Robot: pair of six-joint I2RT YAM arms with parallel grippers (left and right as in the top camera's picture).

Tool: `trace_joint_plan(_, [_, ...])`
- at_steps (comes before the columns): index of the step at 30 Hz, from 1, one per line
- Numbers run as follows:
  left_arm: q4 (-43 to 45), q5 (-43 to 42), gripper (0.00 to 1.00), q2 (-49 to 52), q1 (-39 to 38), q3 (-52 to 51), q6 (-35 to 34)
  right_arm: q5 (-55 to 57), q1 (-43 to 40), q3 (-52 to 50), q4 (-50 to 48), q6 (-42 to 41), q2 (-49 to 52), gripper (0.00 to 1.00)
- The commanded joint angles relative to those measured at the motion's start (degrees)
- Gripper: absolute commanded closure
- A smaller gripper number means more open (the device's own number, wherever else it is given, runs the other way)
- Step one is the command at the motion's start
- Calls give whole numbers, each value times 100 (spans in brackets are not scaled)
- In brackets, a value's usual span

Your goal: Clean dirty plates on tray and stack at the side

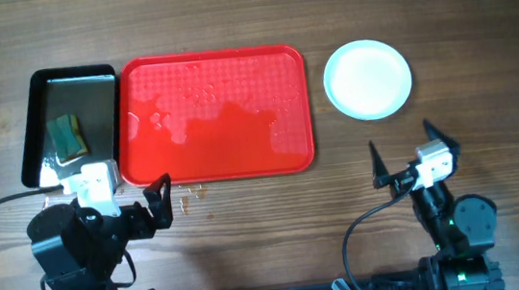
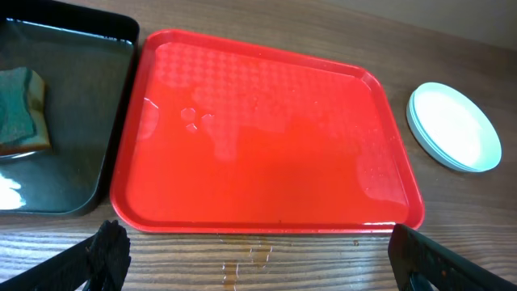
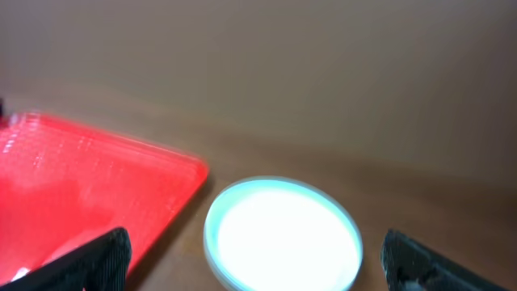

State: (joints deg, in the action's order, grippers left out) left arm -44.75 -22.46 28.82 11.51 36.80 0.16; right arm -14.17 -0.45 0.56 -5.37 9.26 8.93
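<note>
The red tray (image 1: pixel 213 116) lies at the table's middle with water patches on it and no plates on it; it also shows in the left wrist view (image 2: pixel 258 137) and the right wrist view (image 3: pixel 81 194). The pale mint-white plates (image 1: pixel 368 79) sit in one stack to the right of the tray, also in the left wrist view (image 2: pixel 452 127) and the right wrist view (image 3: pixel 281 236). My left gripper (image 1: pixel 145 207) is open and empty in front of the tray's near edge (image 2: pixel 258 257). My right gripper (image 1: pixel 405 154) is open and empty, in front of the plate stack (image 3: pixel 257 260).
A black pan (image 1: pixel 69 122) holding water and a green-and-yellow sponge (image 1: pixel 69 134) stands left of the tray; the sponge also shows in the left wrist view (image 2: pixel 20 109). Small drops of liquid (image 2: pixel 254 259) lie on the wood before the tray.
</note>
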Motion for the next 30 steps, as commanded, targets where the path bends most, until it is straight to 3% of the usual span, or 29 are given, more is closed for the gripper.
trace_joint_plan(1, [17,-107,0,-33,-15,-31,70,-409,-17,-26,400,-404,-385,0])
trace_joint_plan(16, [-22,63,0,-33,-15,-31,70,-385,-17,-26,382,-483,-389,0])
trace_joint_plan(19, [-92,280,0,-472,-221,-251,203,-385,-17,-26,385,-483,-389,0])
trace_joint_plan(21, [881,308,0,-1239,-433,-1060,909,-385,-17,-26,382,-483,-389,0])
trace_joint_plan(24, [2750,518,0,-2553,-501,-2553,975,-385,-17,-26,382,-483,-389,0])
trace_joint_plan(26, [3589,516,0,-2852,-503,-3195,973,-385,-17,-26,382,-481,-389,1])
trace_joint_plan(30, [4111,560,0,-2863,-634,-3609,973,-385,-17,-26,385,-485,-389,1])
